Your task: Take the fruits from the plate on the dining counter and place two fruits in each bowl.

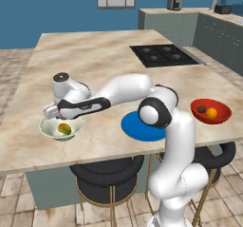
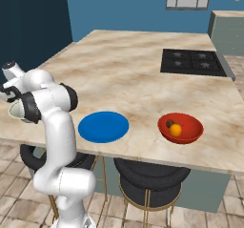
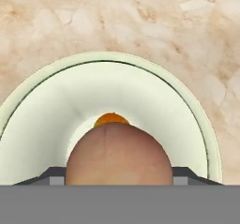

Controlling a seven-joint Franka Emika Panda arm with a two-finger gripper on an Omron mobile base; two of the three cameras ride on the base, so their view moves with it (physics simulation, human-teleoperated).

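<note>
My gripper (image 3: pixel 118 175) is shut on the pinkish-red apple (image 3: pixel 117 150) and holds it just above the pale bowl (image 3: pixel 42 124). A yellow-orange fruit (image 3: pixel 111 119) peeks out from behind the apple inside that bowl. From the left base view, the pale bowl (image 1: pixel 47 128) holds the green-yellow fruit (image 1: pixel 64 128) under my hand (image 1: pixel 52 111). The blue plate (image 1: pixel 137 128) lies bare. The red bowl (image 1: pixel 219 106) holds a brown fruit (image 1: pixel 201 108) and an orange (image 1: pixel 211 112).
The dining counter (image 1: pixel 95 55) carries a black cooktop (image 1: pixel 161 55) at its far right. Black stools (image 1: pixel 107 176) stand under the near edge. My arm's elbow (image 1: pixel 154 112) hangs over the plate. Grey-green cabinets (image 1: pixel 175 26) stand behind.
</note>
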